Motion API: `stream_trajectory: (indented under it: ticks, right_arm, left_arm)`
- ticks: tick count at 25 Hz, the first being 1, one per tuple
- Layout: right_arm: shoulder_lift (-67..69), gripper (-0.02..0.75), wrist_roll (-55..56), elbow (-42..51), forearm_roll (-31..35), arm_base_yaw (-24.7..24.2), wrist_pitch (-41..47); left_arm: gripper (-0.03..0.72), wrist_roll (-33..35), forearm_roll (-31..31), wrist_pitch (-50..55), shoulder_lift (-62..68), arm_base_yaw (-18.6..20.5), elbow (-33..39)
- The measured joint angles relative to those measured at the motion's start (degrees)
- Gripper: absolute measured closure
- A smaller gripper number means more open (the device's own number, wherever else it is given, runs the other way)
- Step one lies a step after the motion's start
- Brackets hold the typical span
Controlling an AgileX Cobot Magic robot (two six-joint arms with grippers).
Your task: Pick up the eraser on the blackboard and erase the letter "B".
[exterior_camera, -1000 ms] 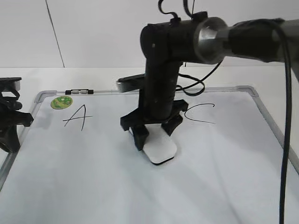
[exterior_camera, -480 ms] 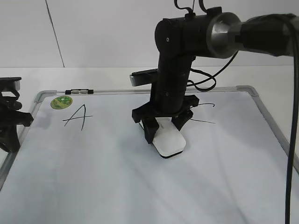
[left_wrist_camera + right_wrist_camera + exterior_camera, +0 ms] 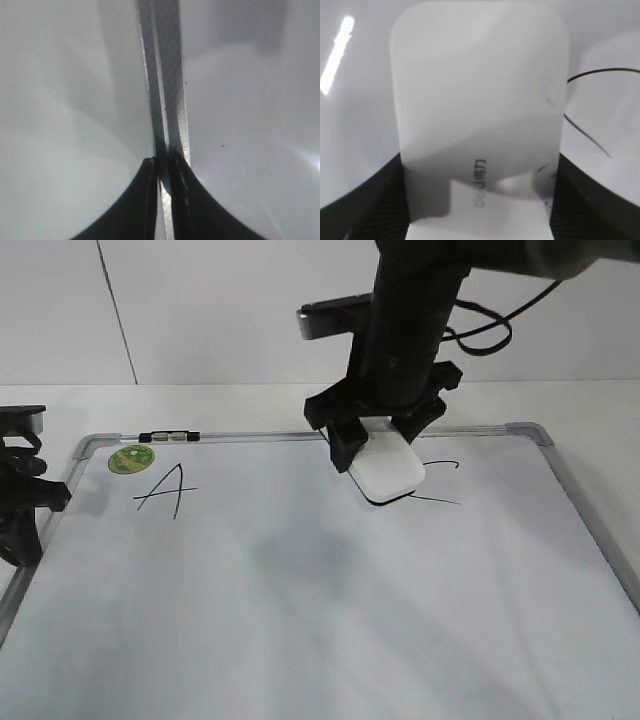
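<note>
A white counter [image 3: 230, 405] meets a pale wall at its far edge. A black "A" [image 3: 168, 490] lies toward the counter's left edge, a partly hidden "C" [image 3: 440, 485] right of centre. A small black-and-silver clip [image 3: 170, 437] sits behind the "A".

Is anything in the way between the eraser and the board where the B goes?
Nothing visible is. The right pincer holds the eraser above the blackboard, and the bare patch between A and C shows no B.
</note>
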Motion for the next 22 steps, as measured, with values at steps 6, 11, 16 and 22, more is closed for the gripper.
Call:
stream_trajectory:
  ticks: [6, 11, 16, 22]
  right_arm:
    - [-7.1, 0.176, 0.6, 5.3, -4.5, -1.7, 0.0]
    - [-14.1, 0.176, 0.8, 15.2, -5.0, -6.8, 0.0]
    - [-20.4, 0.176, 0.8, 24.0, -5.2, -15.6, 0.1]
    - [-24.3, 0.176, -1.0, 28.9, -1.6, -24.5, 0.3]
  left_arm:
    - [0.649, 0.0, 0.0, 0.0, 0.0, 0.0, 0.0]
    - [0.649, 0.0, 0.0, 0.0, 0.0, 0.0, 0.0]
    - [0.649, 0.0, 0.0, 0.0, 0.0, 0.0, 0.0]
    - [0.649, 0.0, 0.0, 0.0, 0.0, 0.0, 0.0]
